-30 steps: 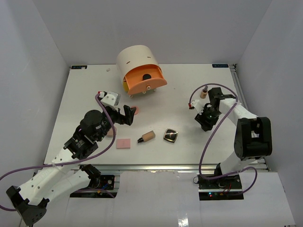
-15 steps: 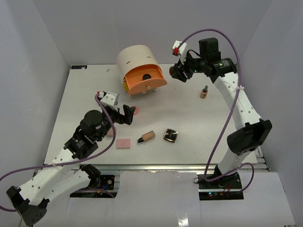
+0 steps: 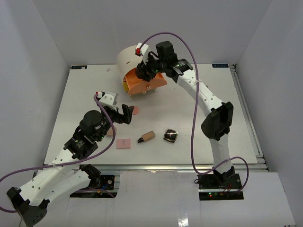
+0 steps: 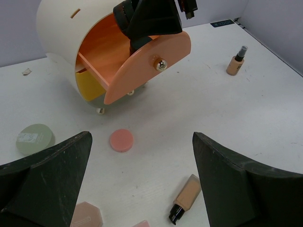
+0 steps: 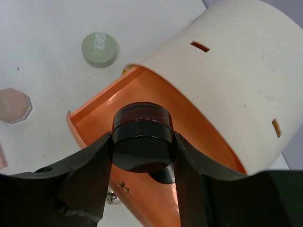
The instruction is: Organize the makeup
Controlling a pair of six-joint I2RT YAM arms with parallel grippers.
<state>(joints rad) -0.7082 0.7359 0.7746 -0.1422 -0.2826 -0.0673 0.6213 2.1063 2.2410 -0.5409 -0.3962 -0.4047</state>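
Right jaws clamp a dark round jar (image 5: pixel 142 137), orange drawer (image 5: pixel 102 116) directly beneath (left jaws released, empty); off-centre release risks rim strike.

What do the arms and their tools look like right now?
The left arm and right arm have white shells, black joints and a purple cable looping along each. The left tool and right tool are black with broad wedge fingers; a white wrist block with a red tag sits behind each.
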